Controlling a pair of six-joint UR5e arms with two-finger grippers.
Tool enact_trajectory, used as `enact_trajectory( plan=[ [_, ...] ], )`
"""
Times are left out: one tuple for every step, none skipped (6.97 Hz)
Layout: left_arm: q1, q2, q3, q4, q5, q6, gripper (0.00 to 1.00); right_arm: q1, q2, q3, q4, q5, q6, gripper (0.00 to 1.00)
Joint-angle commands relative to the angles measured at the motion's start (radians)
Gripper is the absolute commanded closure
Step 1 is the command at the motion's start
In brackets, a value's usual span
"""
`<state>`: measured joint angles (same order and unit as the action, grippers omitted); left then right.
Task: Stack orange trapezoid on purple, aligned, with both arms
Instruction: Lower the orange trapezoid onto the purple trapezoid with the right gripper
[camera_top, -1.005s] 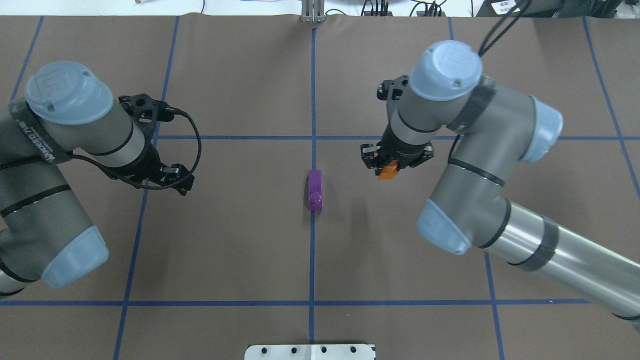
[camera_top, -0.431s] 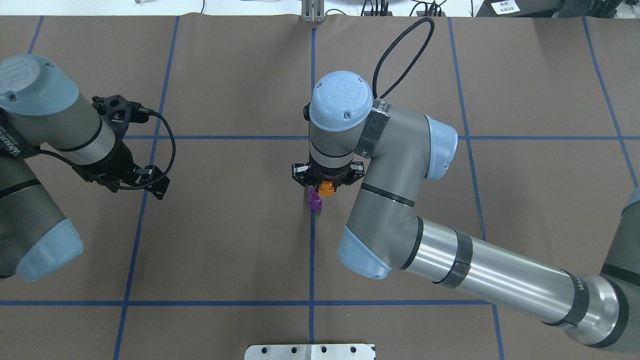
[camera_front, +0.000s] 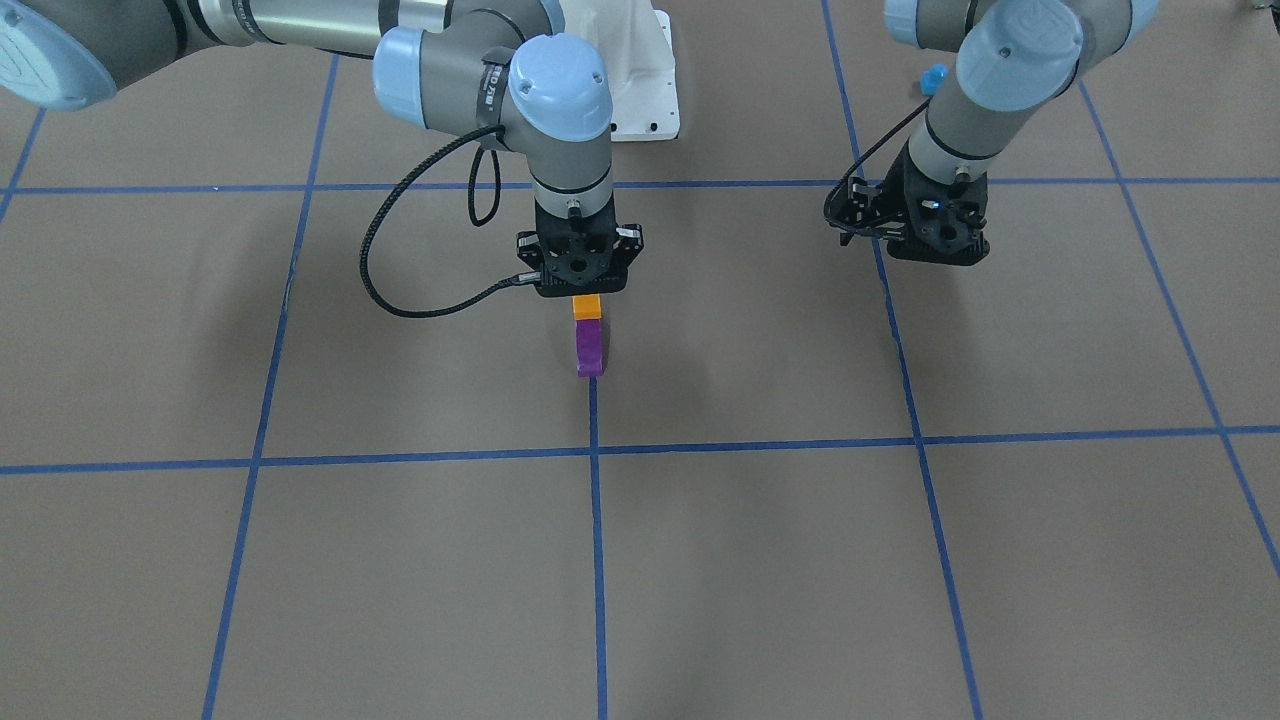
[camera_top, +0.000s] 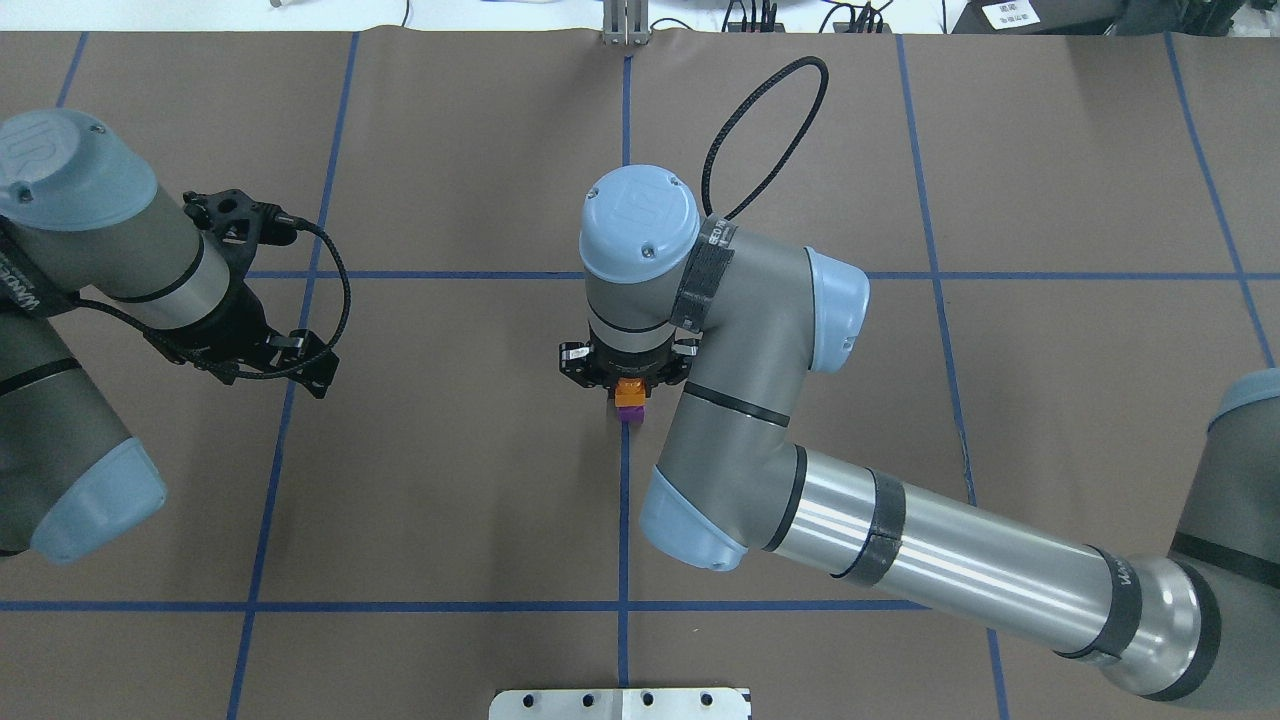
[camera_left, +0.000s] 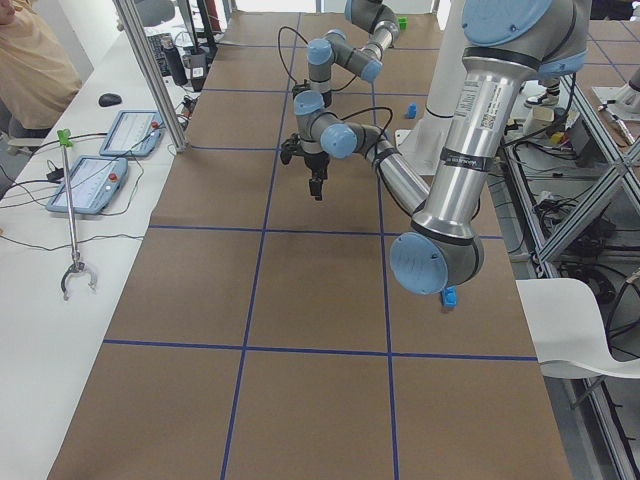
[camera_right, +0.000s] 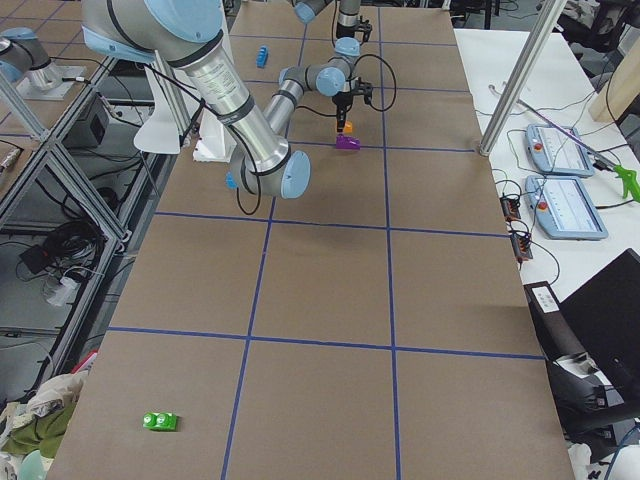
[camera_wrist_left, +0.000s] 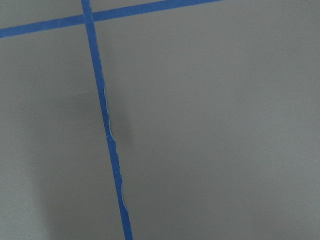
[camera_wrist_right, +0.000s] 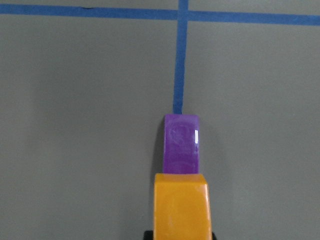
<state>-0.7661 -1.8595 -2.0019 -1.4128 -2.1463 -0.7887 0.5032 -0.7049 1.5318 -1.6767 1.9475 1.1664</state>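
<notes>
Axes agree, both pointing at the bench's (camera_front: 800, 560) robot-side edge. The right pincer (camera_front: 586, 297) clamps the orange trapezoid (camera_top: 629, 393) over the purple (camera_front: 588, 350).

The small orange plastic trapezoid block (camera_top: 629, 393) sits between the fingers of the right tool (camera_top: 626, 384). It is directly above the small purple plastic sloped block (camera_front: 589, 348), over the part nearer the robot; whether the two touch cannot be told. The purple block lies on the brown paper-covered bench (camera_top: 450, 480), lengthwise along the centre tape line, near the bench's middle. The left tool (camera_top: 305, 362) hangs well apart on the robot's left, beside another tape line. A small blue plastic block (camera_front: 935, 78) lies behind it, towards the robot's base.
</notes>
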Motion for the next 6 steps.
enact_trajectory(
  plan=[
    [0.001, -0.003, 0.0, 0.0, 0.002, -0.004, 0.0, 0.0, 0.016, -0.031, 0.0, -0.016, -0.004, 1.0],
    [0.001, -0.003, 0.0, 0.0, 0.002, -0.004, 0.0, 0.001, 0.016, -0.044, 0.0, -0.019, -0.008, 1.0],
    [0.001, -0.006, 0.0, 0.0, 0.002, -0.004, 0.0, 0.0, 0.016, -0.048, 0.002, -0.021, -0.007, 1.0],
    [0.001, -0.006, 0.0, 0.0, 0.002, -0.006, 0.0, -0.003, 0.01, -0.067, 0.061, -0.024, -0.001, 1.0],
    [0.001, -0.006, 0.0, 0.0, 0.002, -0.006, 0.0, -0.005, 0.01, -0.097, 0.128, -0.021, 0.007, 1.0],
    [0.001, -0.007, 0.0, 0.001, 0.002, -0.006, 0.0, -0.005, 0.01, -0.097, 0.13, -0.019, 0.007, 1.0]
  ],
)
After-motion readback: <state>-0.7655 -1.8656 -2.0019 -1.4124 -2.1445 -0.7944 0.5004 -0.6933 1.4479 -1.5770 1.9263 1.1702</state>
